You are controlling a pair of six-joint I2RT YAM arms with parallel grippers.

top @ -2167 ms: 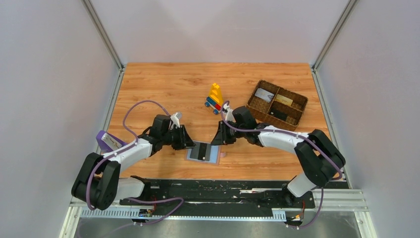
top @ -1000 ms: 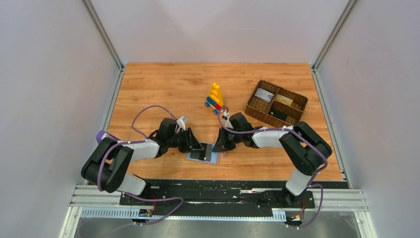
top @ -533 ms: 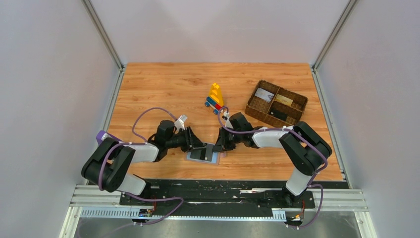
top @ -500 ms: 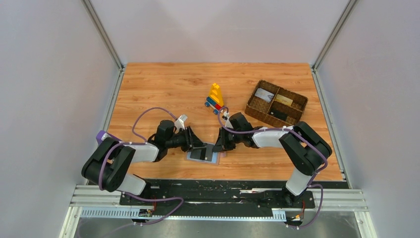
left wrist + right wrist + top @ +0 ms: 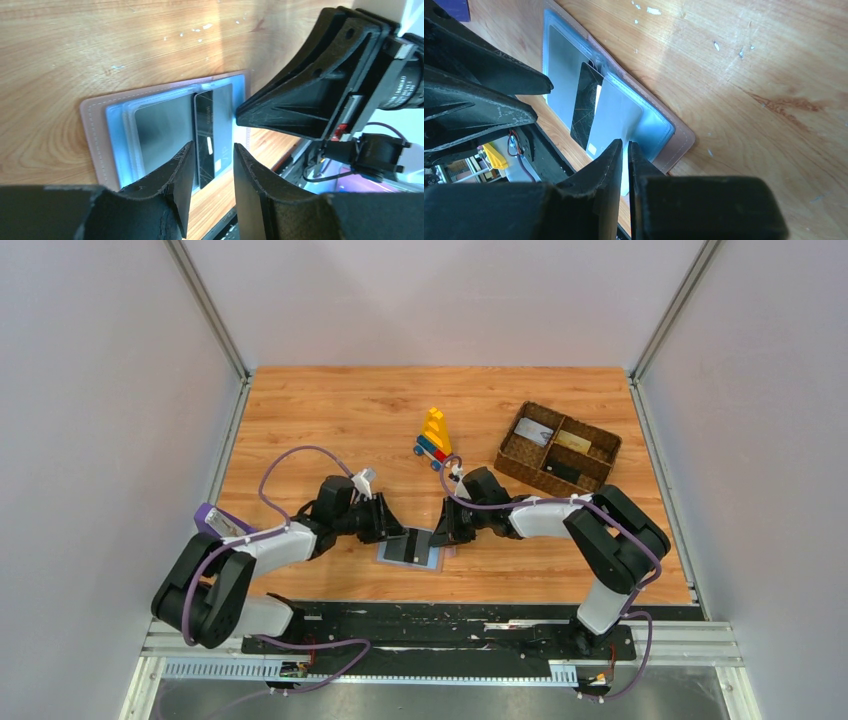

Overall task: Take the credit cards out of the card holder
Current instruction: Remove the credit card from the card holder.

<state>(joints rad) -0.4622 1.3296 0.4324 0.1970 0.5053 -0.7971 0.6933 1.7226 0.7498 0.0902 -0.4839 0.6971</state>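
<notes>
The card holder (image 5: 432, 558) lies open and flat near the table's front edge, light blue with a pinkish border (image 5: 92, 135). A black card (image 5: 212, 130) sticks out of its middle toward the front edge. A greyish-white card (image 5: 616, 117) sticks out of the right panel, and a grey card (image 5: 162, 132) sits in the left pocket. My left gripper (image 5: 212, 146) is open, low over the black card. My right gripper (image 5: 625, 143) is closed to a thin slit at the greyish-white card's edge on the holder's right side (image 5: 445, 533).
A brown woven basket (image 5: 503, 453) at the back right holds a few cards. A yellow, red and blue toy (image 5: 433, 435) stands just behind the two grippers. The black rail runs along the front edge just beyond the holder.
Over two seconds the right gripper came down onto the holder. In the last half second the left arm shifted slightly; the right arm and holder stayed put.
</notes>
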